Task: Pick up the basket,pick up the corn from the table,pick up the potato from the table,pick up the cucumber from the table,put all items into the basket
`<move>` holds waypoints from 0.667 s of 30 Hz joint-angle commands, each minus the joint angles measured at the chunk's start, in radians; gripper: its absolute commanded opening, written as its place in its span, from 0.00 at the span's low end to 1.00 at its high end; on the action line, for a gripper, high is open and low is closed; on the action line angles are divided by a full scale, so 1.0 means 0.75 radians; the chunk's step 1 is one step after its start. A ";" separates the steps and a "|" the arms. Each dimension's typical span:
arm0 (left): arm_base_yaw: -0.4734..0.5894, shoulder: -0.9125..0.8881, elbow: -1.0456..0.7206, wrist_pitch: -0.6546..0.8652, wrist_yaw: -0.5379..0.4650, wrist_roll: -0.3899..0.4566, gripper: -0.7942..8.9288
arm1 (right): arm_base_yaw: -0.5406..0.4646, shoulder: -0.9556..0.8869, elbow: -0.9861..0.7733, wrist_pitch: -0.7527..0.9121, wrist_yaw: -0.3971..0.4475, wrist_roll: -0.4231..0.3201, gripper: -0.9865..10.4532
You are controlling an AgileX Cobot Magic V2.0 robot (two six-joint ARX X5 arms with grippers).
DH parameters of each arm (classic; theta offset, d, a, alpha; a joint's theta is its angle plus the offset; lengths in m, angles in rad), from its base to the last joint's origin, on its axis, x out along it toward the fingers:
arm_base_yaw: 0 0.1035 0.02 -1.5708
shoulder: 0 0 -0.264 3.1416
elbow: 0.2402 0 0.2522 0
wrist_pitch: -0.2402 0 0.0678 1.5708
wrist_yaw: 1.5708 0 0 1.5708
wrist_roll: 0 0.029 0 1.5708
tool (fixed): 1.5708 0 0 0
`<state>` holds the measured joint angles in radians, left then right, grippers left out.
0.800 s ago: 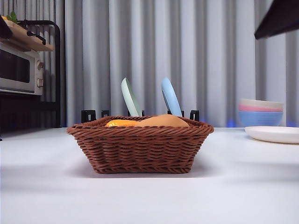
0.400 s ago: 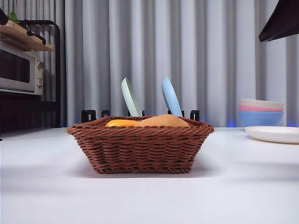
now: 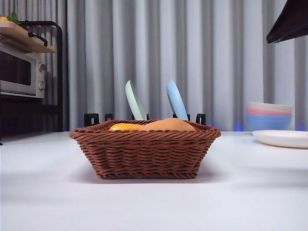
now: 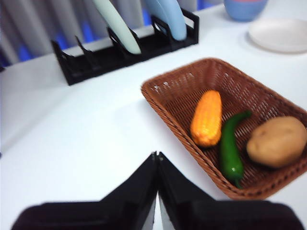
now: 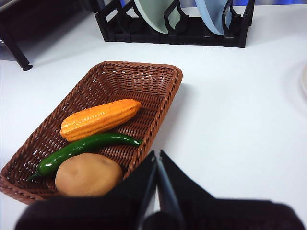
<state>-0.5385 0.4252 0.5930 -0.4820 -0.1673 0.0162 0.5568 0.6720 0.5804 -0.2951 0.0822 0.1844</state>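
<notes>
The brown wicker basket (image 3: 144,159) rests on the white table (image 3: 154,207) in the middle of the front view. Inside it lie the bumpy orange corn (image 5: 100,119), the dark green cucumber (image 5: 86,146) and the tan potato (image 5: 88,175), side by side. Over the rim only the corn (image 3: 126,127) and potato (image 3: 168,124) show from the front. My left gripper (image 4: 156,155) hovers shut and empty above the table beside the basket (image 4: 192,88). My right gripper (image 5: 157,154) is shut and empty too, raised by the basket's (image 5: 129,79) other long side; a black tip of an arm (image 3: 288,21) shows top right.
Behind the basket stands a black dish rack (image 3: 144,118) holding a pale green plate (image 3: 134,101) and a blue plate (image 3: 176,100). Stacked bowls (image 3: 268,115) and a white plate (image 3: 281,138) are at the back right. A microwave (image 3: 21,72) on a shelf is far left.
The dark arm tip at the front view's top left has withdrawn out of sight. The arm tip at top right has hardly moved. Basket and vegetables have not moved.
</notes>
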 commanded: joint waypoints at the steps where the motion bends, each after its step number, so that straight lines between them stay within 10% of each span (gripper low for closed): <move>1: 0.103 -0.110 -0.044 0.018 0.090 0.014 0.08 | 0.000 -0.001 -0.007 0.006 0.004 0.011 0.09; 11: 0.577 -0.397 -0.455 0.257 0.129 0.007 0.08 | 0.000 -0.001 -0.007 0.003 0.004 0.011 0.09; 20: 0.720 -0.535 -0.751 0.388 0.175 0.003 0.08 | 0.000 -0.001 -0.007 0.003 0.004 0.011 0.09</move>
<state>-0.0044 0.0349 0.0437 -0.2054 -0.0479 0.0177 0.5568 0.6720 0.5804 -0.2977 0.0818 0.1844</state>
